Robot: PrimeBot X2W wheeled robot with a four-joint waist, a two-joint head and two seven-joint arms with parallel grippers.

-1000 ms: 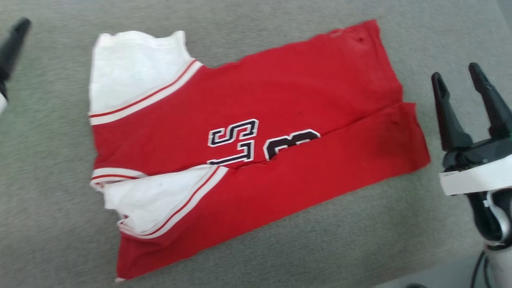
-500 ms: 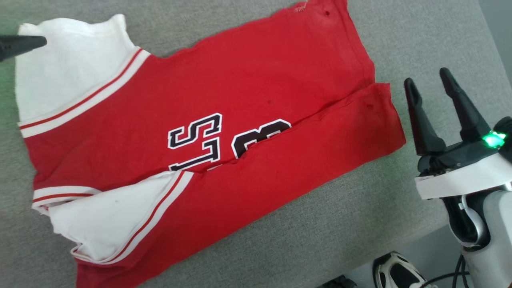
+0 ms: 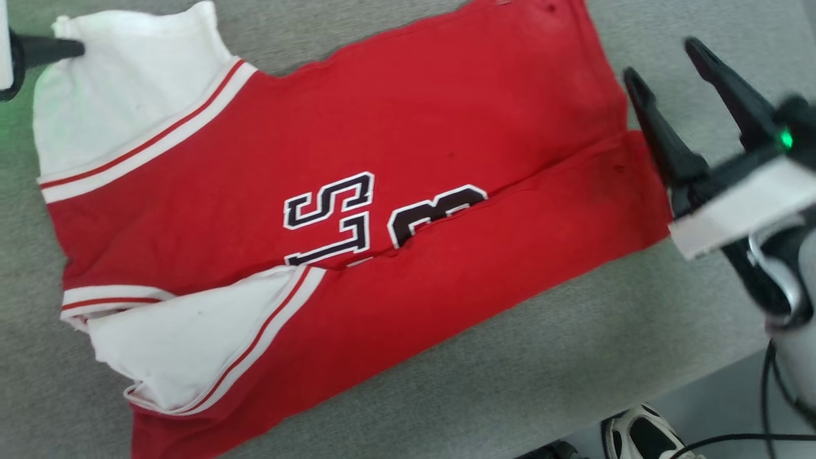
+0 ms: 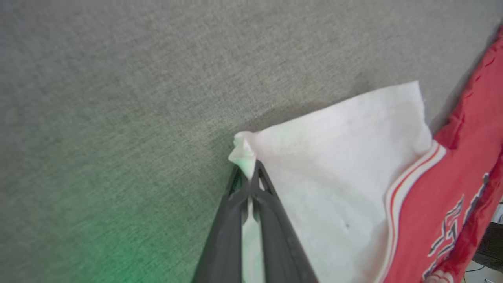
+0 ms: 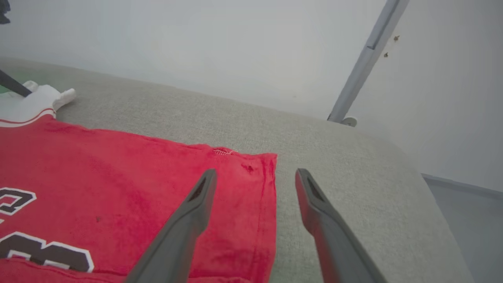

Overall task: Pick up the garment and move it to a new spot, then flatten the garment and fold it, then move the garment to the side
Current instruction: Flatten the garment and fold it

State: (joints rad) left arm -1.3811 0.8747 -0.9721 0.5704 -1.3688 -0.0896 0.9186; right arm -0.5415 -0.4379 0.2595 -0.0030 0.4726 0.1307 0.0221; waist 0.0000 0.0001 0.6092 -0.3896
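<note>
The red garment (image 3: 357, 127) with white sleeves lies spread on the grey surface, its near long edge folded over the black characters (image 3: 331, 213). My left gripper (image 3: 80, 48) at the upper left is shut on the corner of the far white sleeve (image 4: 338, 157); a tuft of white cloth sticks out between its fingers (image 4: 230, 220). My right gripper (image 3: 660, 60) stands open at the right, over the garment's (image 5: 118, 184) hem edge, straddling it in the right wrist view with nothing between its fingers (image 5: 184, 232).
The grey fabric-covered table (image 3: 574, 357) ends at the lower right, where a white shoe (image 3: 637, 437) and a black cable (image 3: 758, 437) show on the floor. A pale wall (image 5: 196, 39) and a grey pole (image 5: 365, 59) stand behind the table's far edge.
The camera shifted. My left gripper reached the far white sleeve's corner and shut on it. My right gripper moved down and inward to the garment's hem edge, still open.
</note>
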